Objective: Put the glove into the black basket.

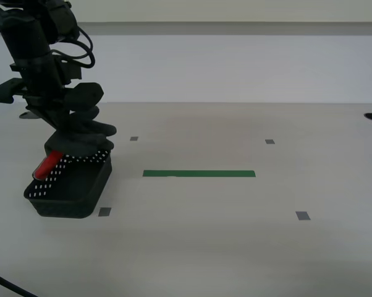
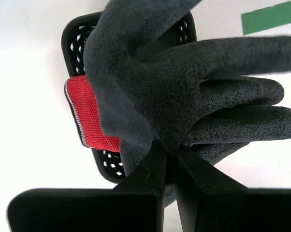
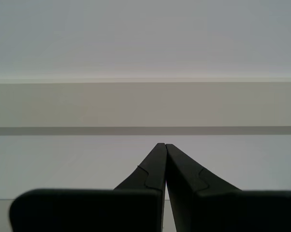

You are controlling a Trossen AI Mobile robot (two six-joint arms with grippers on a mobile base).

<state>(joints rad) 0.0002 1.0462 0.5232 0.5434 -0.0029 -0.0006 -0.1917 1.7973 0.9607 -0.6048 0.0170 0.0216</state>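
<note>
My second gripper (image 2: 169,147) is clamped on the glove (image 2: 184,92), its jaws pinching the dark grey palm fabric while the glove hangs over the black basket (image 1: 71,185). In the exterior view the red cuff (image 1: 47,166) sticks out over the rim of the basket at the exterior view's left, with the glove's body still above the rim. In the second wrist view the cuff (image 2: 87,113) lies across the perforated basket (image 2: 80,36) below.

My first gripper (image 3: 164,145) has its jaws together with nothing between them, facing a pale wall.

The basket stands on a broad, pale tabletop (image 1: 235,247). A green tape strip (image 1: 199,174) lies beside the basket, toward the exterior view's right, and small grey squares (image 1: 303,216) mark the surface around it. A white wall (image 1: 235,68) rises behind the table.
</note>
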